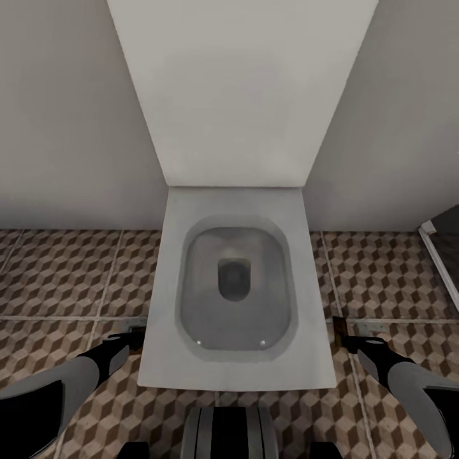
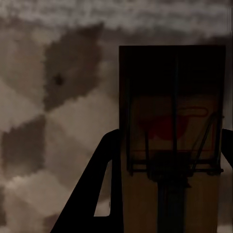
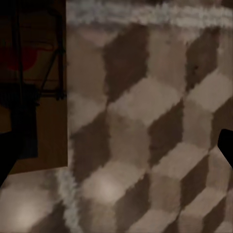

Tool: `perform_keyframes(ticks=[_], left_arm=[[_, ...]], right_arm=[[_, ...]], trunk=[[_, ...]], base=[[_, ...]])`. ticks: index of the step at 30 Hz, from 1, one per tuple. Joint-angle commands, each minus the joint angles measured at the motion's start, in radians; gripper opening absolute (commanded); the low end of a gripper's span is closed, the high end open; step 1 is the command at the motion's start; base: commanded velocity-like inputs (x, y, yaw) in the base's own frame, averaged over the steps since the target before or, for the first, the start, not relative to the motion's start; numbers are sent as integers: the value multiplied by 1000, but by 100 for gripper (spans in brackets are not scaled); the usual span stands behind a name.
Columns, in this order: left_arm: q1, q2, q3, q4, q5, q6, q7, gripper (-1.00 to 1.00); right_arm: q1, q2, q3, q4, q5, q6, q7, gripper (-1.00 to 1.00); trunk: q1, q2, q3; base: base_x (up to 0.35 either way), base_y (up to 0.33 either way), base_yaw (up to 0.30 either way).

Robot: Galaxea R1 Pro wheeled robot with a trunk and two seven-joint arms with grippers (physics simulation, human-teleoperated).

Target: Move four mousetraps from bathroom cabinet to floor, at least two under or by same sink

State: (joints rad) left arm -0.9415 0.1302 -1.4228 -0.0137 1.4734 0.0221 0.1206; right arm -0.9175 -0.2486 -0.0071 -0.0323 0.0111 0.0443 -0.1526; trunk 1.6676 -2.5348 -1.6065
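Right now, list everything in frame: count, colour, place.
white square-edged toilet: 1, white with grey bowl, lid up, centre of the head view against the wall
plain pale wall: 1, off-white, behind the toilet
cube-pattern floor tiles: brown, beige and grey, both sides of the toilet
flat tan wooden mousetrap: 2 seen, tan with dark wire bar and red mark; one in the left wrist view, one in the right wrist view, each over the tiles
dark framed opening: 1, dark with pale frame, far right edge
left gripper: black fingers, grey arm, left of the bowl
right gripper: black fingers, grey arm, right of the bowl, tan piece at its tip
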Motion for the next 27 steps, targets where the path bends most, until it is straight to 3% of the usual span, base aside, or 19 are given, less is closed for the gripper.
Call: perform_keyframes(ticks=[1,15,20,27], left_arm=[[-1,0,-8,-2,5,2,7,-100],[0,0,-8,-2,5,2,7,-100],[-1,0,-8,-2,5,2,7,-100],[0,1,-8,-2,5,2,7,-100]], right_arm=[[0,0,-1,-1,1,4,-2,100],[0,0,-1,-1,1,3,-2,100],[0,0,-1,-1,1,3,-2,100],[0,0,-1,-1,1,3,-2,100]], trunk=[[0,0,0],[0,0,0],[2,-1,-20],[2,-1,-20]], base=[[0,0,-23],[0,0,-32],[0,0,-2],[0,0,0]])
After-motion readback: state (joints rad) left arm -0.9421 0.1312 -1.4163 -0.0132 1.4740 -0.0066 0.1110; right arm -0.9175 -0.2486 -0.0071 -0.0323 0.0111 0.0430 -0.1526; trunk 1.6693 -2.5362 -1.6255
